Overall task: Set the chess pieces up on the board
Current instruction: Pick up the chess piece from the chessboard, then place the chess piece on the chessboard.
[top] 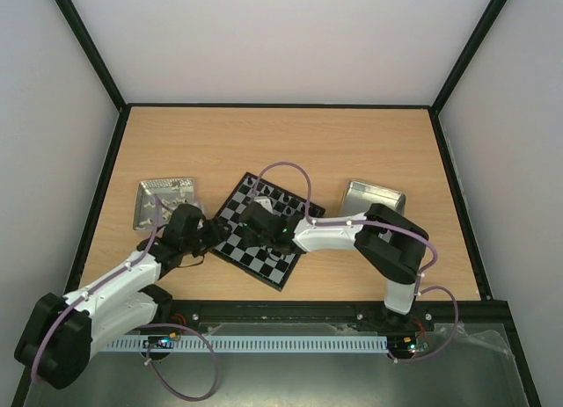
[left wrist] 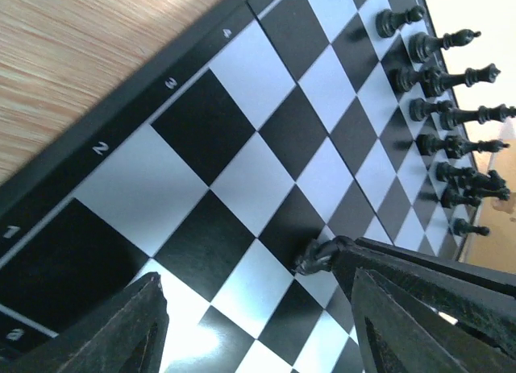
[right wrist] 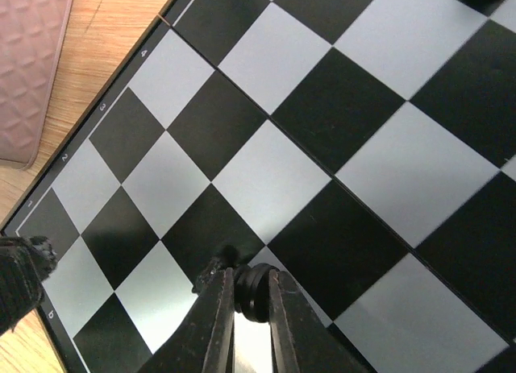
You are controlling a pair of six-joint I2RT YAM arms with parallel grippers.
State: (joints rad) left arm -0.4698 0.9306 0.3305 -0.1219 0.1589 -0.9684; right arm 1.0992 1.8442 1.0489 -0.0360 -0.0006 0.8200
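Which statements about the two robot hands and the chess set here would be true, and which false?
1. The right hand grips a small black chess piece between its fingers. True.
2. The left hand holds a piece too. False: it is open, with nothing between its fingers.
3. A row of black pieces stands along one edge of the board. True.
4. The board lies square to the table. False: it is turned, with a corner pointing at the near edge.
5. Both metal trays lie left of the board. False: the left tray and the right tray flank it.
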